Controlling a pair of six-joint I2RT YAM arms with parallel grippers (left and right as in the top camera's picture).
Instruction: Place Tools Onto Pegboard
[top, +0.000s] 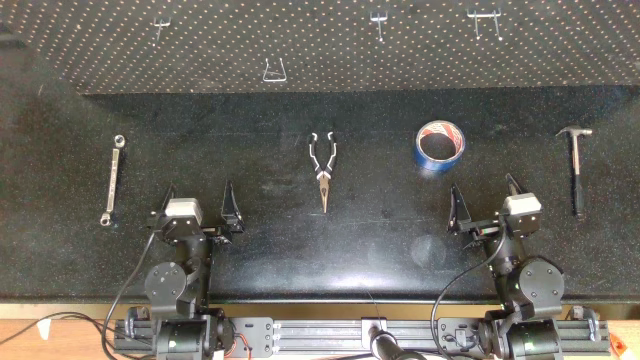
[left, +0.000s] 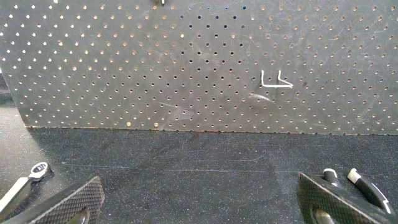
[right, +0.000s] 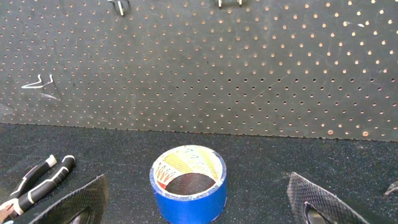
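Top view, pliers (top: 322, 168) nose away from pegboard (top: 300, 45) (handles nearest), left claw (top: 198, 205), right claw (top: 486, 200) both released.

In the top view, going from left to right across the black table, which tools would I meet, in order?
wrench → pliers → tape roll → hammer

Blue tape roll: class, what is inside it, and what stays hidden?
Inside the blue tape roll, its printed inner wall and the dark table show, with no object; the roll's near wall covers the rest.
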